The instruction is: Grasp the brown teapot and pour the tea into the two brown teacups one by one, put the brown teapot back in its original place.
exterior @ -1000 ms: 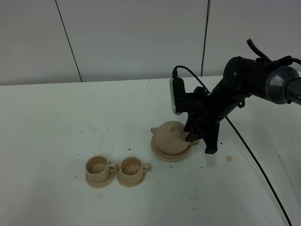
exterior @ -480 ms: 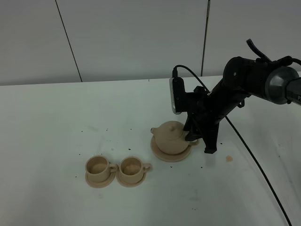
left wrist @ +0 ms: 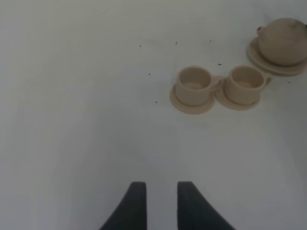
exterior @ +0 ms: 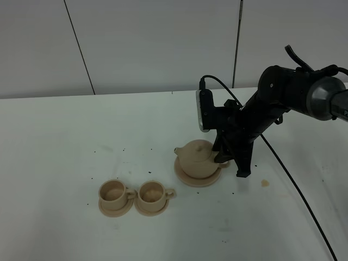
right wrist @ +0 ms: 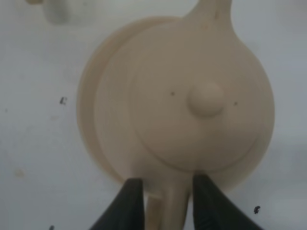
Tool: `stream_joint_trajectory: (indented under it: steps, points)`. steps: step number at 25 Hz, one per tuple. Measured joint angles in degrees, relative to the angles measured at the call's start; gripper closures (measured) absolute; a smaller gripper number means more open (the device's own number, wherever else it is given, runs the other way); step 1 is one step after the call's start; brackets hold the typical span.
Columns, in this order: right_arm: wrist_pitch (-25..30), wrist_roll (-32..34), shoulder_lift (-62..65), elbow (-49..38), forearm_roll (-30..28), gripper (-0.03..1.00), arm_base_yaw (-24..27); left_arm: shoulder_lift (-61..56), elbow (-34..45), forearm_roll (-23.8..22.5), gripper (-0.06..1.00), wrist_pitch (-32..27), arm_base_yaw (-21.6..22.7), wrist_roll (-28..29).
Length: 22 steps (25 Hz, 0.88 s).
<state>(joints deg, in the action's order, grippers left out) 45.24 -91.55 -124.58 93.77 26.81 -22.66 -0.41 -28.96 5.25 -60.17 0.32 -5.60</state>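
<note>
The brown teapot [exterior: 198, 159] sat upright on its wide saucer [exterior: 187, 179], directly ahead of the right end effector [exterior: 231, 166]. Its long axis, handle to spout, ran in line with that end effector's reach: the loop handle [right wrist: 165, 211] pointed back into the jaws and the spout [exterior: 178, 150] pointed straight away from them. The right wrist view looked down on the domed lid and its knob [right wrist: 205, 98] and showed the two dark fingers [right wrist: 132, 203] pressed to either side of the handle at a middling width, a grip the high view hid behind the arm.

The high and left wrist views showed the two teacups [exterior: 113, 191] [exterior: 151, 192] on small saucers, beyond the spout and off to one side. The left end effector [left wrist: 160, 201] appeared only in its own wrist view, narrowly parted and holding nothing, above the bare surface [left wrist: 72, 143], with the cups and teapot far ahead of it.
</note>
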Motion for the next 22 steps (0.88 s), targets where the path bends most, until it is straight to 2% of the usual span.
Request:
stream_joint_trajectory:
  steps: [22]
  points:
    - [-1.9, 0.07, 0.22, -1.6, 0.9, 0.72, 0.05, 0.0, 0.0, 0.0, 0.71, 0.0, 0.0, 0.0]
